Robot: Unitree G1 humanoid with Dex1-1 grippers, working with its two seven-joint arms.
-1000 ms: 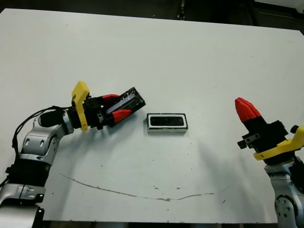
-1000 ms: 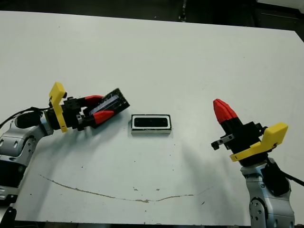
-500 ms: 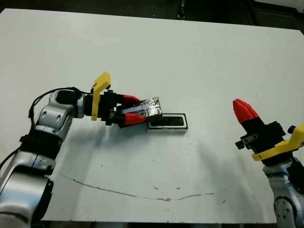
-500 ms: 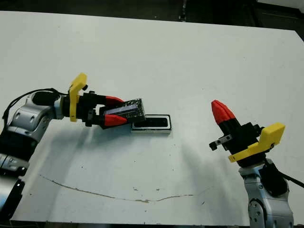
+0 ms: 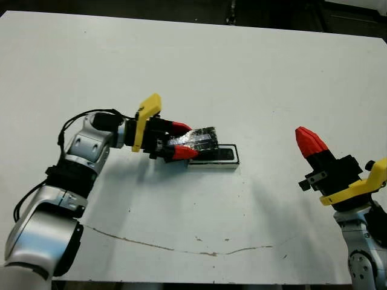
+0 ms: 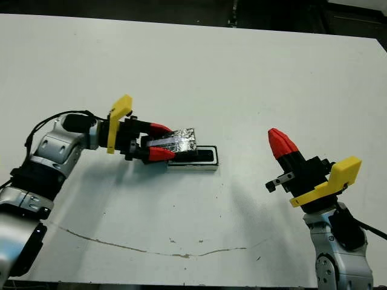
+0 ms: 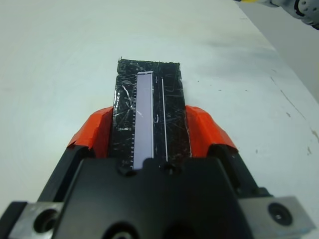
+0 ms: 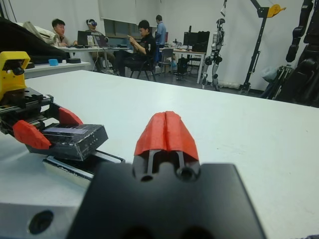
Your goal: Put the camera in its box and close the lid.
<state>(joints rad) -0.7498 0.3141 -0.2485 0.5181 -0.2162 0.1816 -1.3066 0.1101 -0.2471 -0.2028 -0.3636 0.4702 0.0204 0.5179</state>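
- Right gripper (image 5: 312,144): raised over the table's near right part, well apart from the other items; red tips pressed together, nothing between them. Its position is essentially unchanged from a second ago.
- Left gripper (image 5: 188,142): fingers clamped on the lid (image 5: 202,139), one on each long side. It has carried the lid from the table's left part to the box (image 5: 224,161) near the table's middle.
- Lid: now held over the box's left end, above its rim; a second ago it was well clear of the box.
- Box: on the table, unmoved.
- Camera (image 5: 222,155): dark bar lying inside the box.
- All four views show the lid's pale stripe.
- Right wrist view alone shows people (image 8: 139,44) seated beyond the table's far edge.
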